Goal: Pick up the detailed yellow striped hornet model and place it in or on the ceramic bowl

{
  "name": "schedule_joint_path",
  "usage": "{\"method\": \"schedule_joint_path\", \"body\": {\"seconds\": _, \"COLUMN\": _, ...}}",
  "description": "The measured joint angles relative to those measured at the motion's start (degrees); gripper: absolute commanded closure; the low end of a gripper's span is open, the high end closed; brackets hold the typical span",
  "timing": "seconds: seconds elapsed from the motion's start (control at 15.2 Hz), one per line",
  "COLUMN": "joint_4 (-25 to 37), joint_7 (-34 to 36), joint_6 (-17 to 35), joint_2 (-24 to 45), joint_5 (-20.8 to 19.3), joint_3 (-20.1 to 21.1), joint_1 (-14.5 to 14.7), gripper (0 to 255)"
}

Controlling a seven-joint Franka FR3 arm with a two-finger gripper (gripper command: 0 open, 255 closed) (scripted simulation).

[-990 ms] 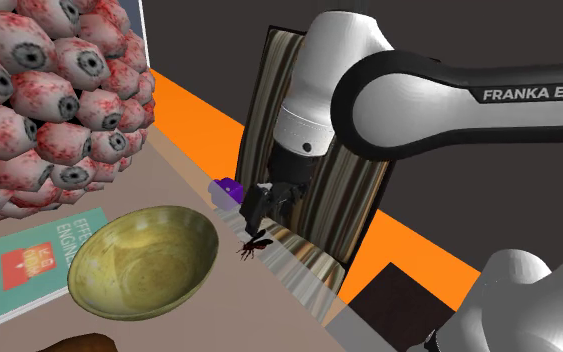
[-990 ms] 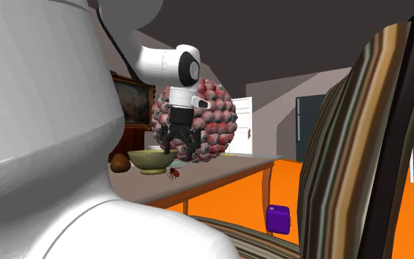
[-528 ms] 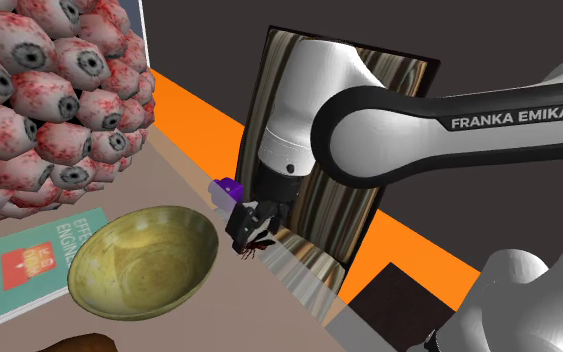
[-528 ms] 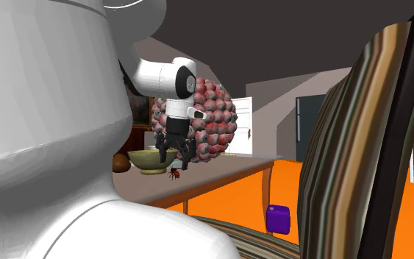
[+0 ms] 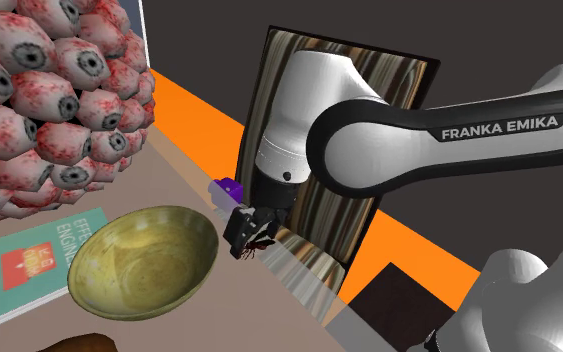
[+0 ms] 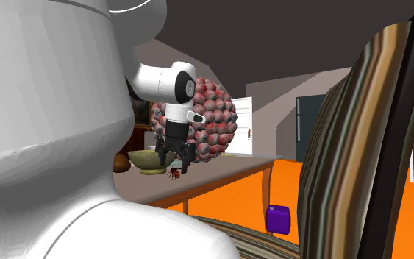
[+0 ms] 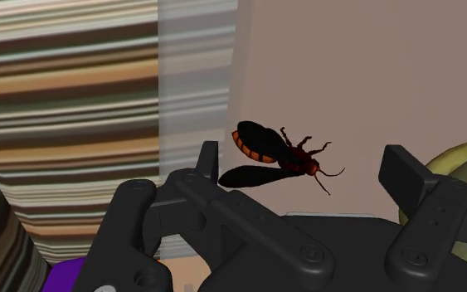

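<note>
Jaws spread wide, hornet model on table between them, untouched

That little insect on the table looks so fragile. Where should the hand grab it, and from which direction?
Probably the dark, orange-banded body of the hornet, pinched along its length from straight above. It lies flat on the table, with thin wings and legs that offer no firm hold; the open hand straddles it.
</note>
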Motion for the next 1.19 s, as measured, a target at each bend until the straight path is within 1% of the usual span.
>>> {"method": "schedule_joint_path", "body": {"seconds": 0.07, "joint_4": 0.0, "joint_7": 0.0, "joint_6": 0.01, "joint_2": 0.0, "joint_5": 0.0, "joint_3": 0.0, "joint_1": 0.0, "gripper": 255}}
{"method": "schedule_joint_path", "body": {"seconds": 0.73, "joint_4": 0.09, "joint_7": -0.03, "joint_6": 0.04, "joint_2": -0.06, "joint_5": 0.02, "joint_3": -0.01, "joint_1": 0.0, "gripper": 255}}
{"method": "schedule_joint_path", "body": {"seconds": 1.19, "joint_4": 3.84, "joint_7": 0.48, "joint_6": -4.59, "joint_2": -0.81, "joint_5": -0.47, "joint_3": -0.66, "joint_1": -0.26, "gripper": 255}}
